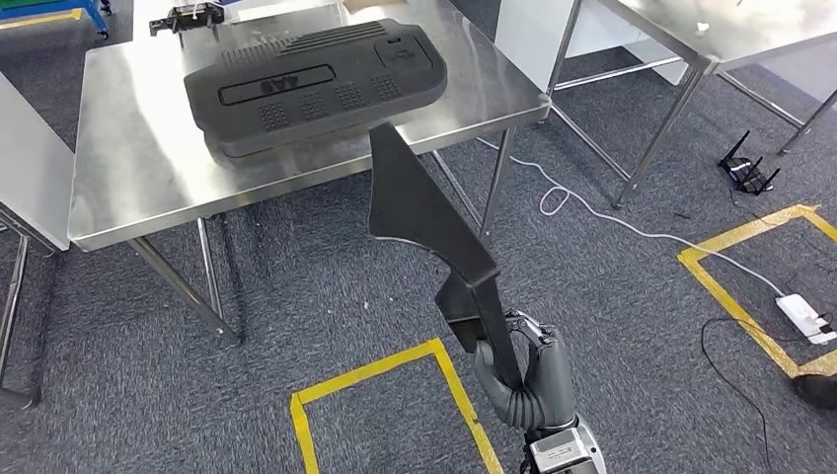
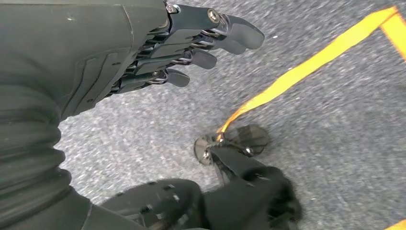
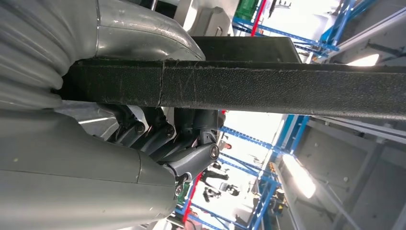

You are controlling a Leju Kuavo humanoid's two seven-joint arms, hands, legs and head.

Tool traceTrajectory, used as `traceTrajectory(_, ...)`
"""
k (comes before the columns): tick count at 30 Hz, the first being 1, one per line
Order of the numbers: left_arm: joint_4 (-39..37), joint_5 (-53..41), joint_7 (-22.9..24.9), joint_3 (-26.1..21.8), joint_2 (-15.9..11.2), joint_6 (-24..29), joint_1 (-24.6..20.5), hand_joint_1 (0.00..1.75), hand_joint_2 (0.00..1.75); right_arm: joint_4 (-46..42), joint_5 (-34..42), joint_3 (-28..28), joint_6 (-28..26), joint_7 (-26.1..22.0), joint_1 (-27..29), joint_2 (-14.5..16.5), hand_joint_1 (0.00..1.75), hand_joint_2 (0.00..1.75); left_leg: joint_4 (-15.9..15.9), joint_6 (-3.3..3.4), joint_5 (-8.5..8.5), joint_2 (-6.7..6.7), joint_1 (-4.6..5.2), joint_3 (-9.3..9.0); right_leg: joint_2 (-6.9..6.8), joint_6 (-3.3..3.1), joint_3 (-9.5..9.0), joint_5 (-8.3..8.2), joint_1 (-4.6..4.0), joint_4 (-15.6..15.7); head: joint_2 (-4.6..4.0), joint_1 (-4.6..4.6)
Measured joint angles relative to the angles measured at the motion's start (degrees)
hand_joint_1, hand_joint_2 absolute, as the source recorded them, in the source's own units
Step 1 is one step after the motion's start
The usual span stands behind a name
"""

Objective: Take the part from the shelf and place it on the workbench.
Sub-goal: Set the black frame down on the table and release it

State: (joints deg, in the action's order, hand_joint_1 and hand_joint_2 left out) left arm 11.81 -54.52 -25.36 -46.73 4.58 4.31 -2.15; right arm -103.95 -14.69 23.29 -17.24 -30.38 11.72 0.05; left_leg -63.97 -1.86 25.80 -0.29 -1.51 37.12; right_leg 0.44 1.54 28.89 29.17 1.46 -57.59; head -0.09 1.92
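Right now right hand [image 1: 523, 370], lower center of frame, grips black part [image 1: 419, 202] by its narrow lower end, blade rising toward workbench [image 1: 128, 168] upper left. Looks stiff, light plastic; long, prob tips easily. Left hand [image 2: 191, 43] fingers apart, holds nothing.

Head view: high on the body, facing forward and down on the workbench [image 1: 138, 168] and carpet [image 1: 326, 296]. Left wrist view: close behind the left hand [image 2: 191, 43], facing the carpet. Right wrist view: tight behind the right hand [image 3: 158, 129], facing upward; shares the part [image 1: 434, 237] with head view.
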Motion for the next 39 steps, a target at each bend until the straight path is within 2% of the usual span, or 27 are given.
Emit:
traceTrajectory(1,0.0,0.0,0.0,0.0,0.0,0.0,-0.1,0.0,1.75,0.0,0.0,0.0,0.1,0.0,0.0,0.1,1.75,1.75,2.2,0.26,-0.46,-0.01,0.08,-1.16,-0.01,0.41,-0.25,0.45,-0.12,0.1,0.0,0.09)
traceTrajectory(2,-0.1,-0.1,0.0,0.0,0.1,0.0,-0.1,0.0,1.75,0.1,0.0,-0.1,0.2,0.0,-0.1,0.1,1.75,1.75,3.1,0.67,-0.07,-0.07,0.22,-1.71,0.0,0.82,-0.51,0.66,-0.28,0.1,0.0,0.14)
traceTrajectory(5,0.0,-0.2,0.0,0.0,0.1,0.1,-0.1,0.0,1.75,0.1,0.0,-0.1,0.2,-0.1,-0.1,0.2,1.75,1.75,3.7,2.34,0.6,-0.24,0.42,-2.33,0.0,1.55,-1.03,0.74,-0.32,-0.3,0.0,-0.01)
traceTrajectory(6,0.0,-0.3,0.0,0.0,0.1,0.1,-0.1,0.0,1.75,0.1,0.0,-0.1,0.2,-0.1,-0.2,0.2,1.75,1.75,3.9,2.79,0.73,-0.29,0.42,-2.78,-0.03,1.63,-0.19,0.98,-0.32,-1.8,0.0,-0.08)
traceTrajectory(7,0.0,-0.3,0.0,0.0,0.1,0.1,-0.1,0.0,1.75,0.1,0.0,-0.1,0.2,-0.1,-0.2,0.2,1.75,1.75,4.0,3.17,0.89,-0.34,0.42,-3.24,-0.05,1.65,1.47,1.41,-0.31,-4.4,-0.01,-0.2)
traceTrajectory(10,0.0,-0.5,0.0,0.0,0.1,0.1,-0.2,0.0,1.75,0.2,0.0,-0.1,0.2,-0.1,-0.3,0.2,1.75,1.75,4.2,3.95,1.79,-0.5,0.65,-3.97,-0.06,1.3,9.32,3.83,-0.33,-14.5,0.0,-0.41)
traceTrajectory(11,0.0,-0.5,0.0,0.0,0.1,0.1,-0.1,0.0,1.75,0.3,0.0,-0.2,0.2,-0.1,-0.2,0.1,1.75,1.75,4.2,4.03,2.21,-0.61,0.74,-4.35,-0.07,1.3,11.19,4.1,-0.33,-15.7,0.01,-0.4)
traceTrajectory(12,0.0,-0.6,0.0,0.0,0.1,0.1,-0.1,0.0,1.75,0.3,0.0,-0.2,0.2,-0.1,-0.1,0.1,1.75,1.75,4.2,4.03,2.68,-0.73,0.81,-4.88,-0.07,1.49,12.09,3.43,-0.34,-15.0,0.01,-0.42)
traceTrajectory(13,0.0,-0.6,0.0,0.0,0.1,0.1,-0.1,0.0,1.75,0.3,0.0,-0.2,0.2,-0.1,-0.1,0.1,1.75,1.75,4.2,3.97,3.17,-0.82,0.86,-5.51,-0.07,1.86,11.98,1.67,-0.36,-12.5,0.01,-0.43)
traceTrajectory(14,0.0,-0.7,0.0,0.0,0.1,0.1,0.0,0.0,1.75,0.3,0.0,-0.3,0.2,-0.1,-0.1,0.1,1.75,1.75,4.2,3.86,3.68,-0.89,0.88,-6.08,-0.12,2.25,11.25,-0.88,-0.41,-8.8,0.0,-0.45)
traceTrajectory(15,0.0,-0.7,0.0,0.0,0.1,0.1,0.0,0.0,1.75,0.4,0.0,-0.3,0.2,-0.1,-0.1,0.1,1.75,1.75,4.2,3.66,4.22,-0.96,0.97,-6.65,-0.24,2.24,10.47,-3.11,-0.53,-5.4,0.0,-0.46)
traceTrajectory(17,0.0,-0.7,0.0,0.0,0.1,0.1,-0.1,0.0,1.75,0.4,0.0,-0.3,0.3,-0.1,0.0,0.1,1.75,1.75,4.5,3.04,4.97,-1.03,1.06,-7.41,-0.47,1.36,9.32,-5.41,-0.99,-1.6,0.0,-0.51)
traceTrajectory(18,0.0,-0.7,0.0,0.0,0.1,0.1,-0.1,0.0,1.75,0.5,0.0,-0.3,0.4,-0.1,0.0,0.2,1.75,1.75,4.6,2.68,5.1,-1.02,1.12,-7.83,-0.52,0.65,9.05,-5.4,-1.16,-1.3,0.0,-0.54)
traceTrajectory(20,0.0,-0.7,0.0,0.0,0.1,0.1,-0.2,0.0,1.75,0.4,0.1,-0.3,0.4,-0.1,0.0,0.3,1.75,1.75,3.9,2.16,5.06,-0.79,1.03,-8.21,-0.34,-0.27,7.58,-5.55,-0.92,-0.7,-0.01,-0.56)
traceTrajectory(22,0.0,-0.7,0.0,0.0,0.2,0.1,-0.3,0.0,1.75,0.4,0.1,-0.3,0.4,-0.1,0.0,0.4,1.75,1.75,-0.6,1.83,5.59,-0.39,0.9,-6.12,-0.29,-1.17,5.89,-5.13,-0.55,-0.4,0.0,-0.52)
traceTrajectory(24,0.0,-0.8,0.0,0.0,0.2,0.1,-0.3,0.0,1.75,0.5,0.1,-0.3,0.5,-0.1,-0.1,0.5,1.75,1.75,-7.8,1.43,7.91,-0.17,0.83,-1.56,-0.33,-1.77,4.66,-4.22,-0.58,-0.3,0.01,-0.49)
traceTrajectory(25,0.0,-0.8,0.0,0.0,0.2,0.1,-0.2,0.0,1.75,0.5,0.1,-0.3,0.5,-0.1,0.0,0.5,1.75,1.75,-10.5,1.22,9.31,-0.16,0.81,0.68,-0.28,-1.85,4.07,-3.72,-0.61,-0.3,0.01,-0.51)
traceTrajectory(26,0.0,-0.8,0.0,0.0,0.2,0.0,-0.1,0.0,1.75,0.6,0.1,-0.3,0.6,-0.1,0.0,0.6,1.75,1.75,-11.6,1.07,10.21,-0.16,0.8,2.24,-0.17,-1.84,3.42,-3.2,-0.63,-0.3,0.01,-0.5)
traceTrajectory(27,0.0,-0.8,0.1,-0.1,0.2,0.0,0.0,0.0,1.75,0.6,0.1,-0.3,0.6,-0.1,0.0,0.6,1.75,1.75,-10.9,1.04,9.98,-0.15,0.79,2.97,-0.03,-1.76,2.65,-2.66,-0.64,-0.3,0.0,-0.48)
traceTrajectory(28,0.0,-0.8,0.1,-0.1,0.1,0.0,0.0,0.0,1.75,0.7,0.1,-0.3,0.7,-0.1,0.1,0.6,1.75,1.75,-8.5,1.12,8.34,-0.13,0.79,2.82,0.08,-1.63,1.79,-2.06,-0.63,-0.3,-0.01,-0.47)
traceTrajectory(30,0.0,-0.8,0.1,-0.2,0.0,0.0,0.1,0.0,1.75,0.8,0.1,-0.3,0.7,-0.1,0.0,0.7,1.75,1.75,-1.4,1.47,2.68,-0.01,0.84,1.36,0.19,-1.19,0.21,-0.8,-0.75,-0.5,-0.01,-0.42)
traceTrajectory(31,0.0,-0.7,0.1,-0.2,0.0,0.0,0.1,0.0,1.75,0.8,0.0,-0.3,0.8,-0.1,0.0,0.7,1.75,1.75,1.2,1.75,0.64,0.06,0.89,0.78,0.27,-0.9,-0.23,-0.26,-0.9,-0.5,-0.01,-0.31)
traceTrajectory(32,-0.1,-0.7,0.1,-0.2,0.0,0.0,0.1,0.0,1.75,0.9,0.0,-0.3,0.8,-0.1,0.0,0.7,1.75,1.75,2.7,1.97,-0.5,0.12,0.95,0.52,0.34,-0.65,-0.42,0.12,-1.06,-0.6,0.0,-0.18)
traceTrajectory(34,-0.1,-0.7,0.2,-0.2,0.0,0.0,0.0,0.0,1.75,0.9,0.0,-0.3,0.8,-0.1,0.0,0.7,1.75,1.75,3.0,2.29,-0.42,0.14,1.02,0.48,0.47,-0.38,-0.3,0.41,-1.24,-0.6,0.01,-0.02)
traceTrajectory(36,-0.1,-0.7,0.2,-0.2,0.0,-0.1,0.0,0.0,1.75,0.9,-0.3,-0.2,0.7,0.0,0.0,0.9,1.75,1.75,3.3,2.8,-0.81,0.09,1.01,-0.07,0.38,0.18,-0.28,0.52,-1.25,-1.1,0.0,-0.24)
traceTrajectory(38,0.0,-0.7,0.2,-0.3,-0.1,-0.2,-0.1,0.0,1.75,0.9,-0.6,-0.2,0.5,0.0,-0.1,1.0,1.75,1.75,3.8,3.59,-0.98,-0.01,0.93,-0.85,0.23,0.81,1.69,0.87,-1.22,-4.8,0.0,-0.48)
traceTrajectory(39,0.0,-0.7,0.1,-0.4,-0.1,-0.2,-0.1,0.0,1.75,0.9,-0.7,-0.2,0.4,0.0,-0.1,1.0,1.75,1.75,3.9,3.85,-0.78,-0.06,0.89,-1.05,0.18,0.83,4.02,1.5,-1.16,-8.2,0.0,-0.52)
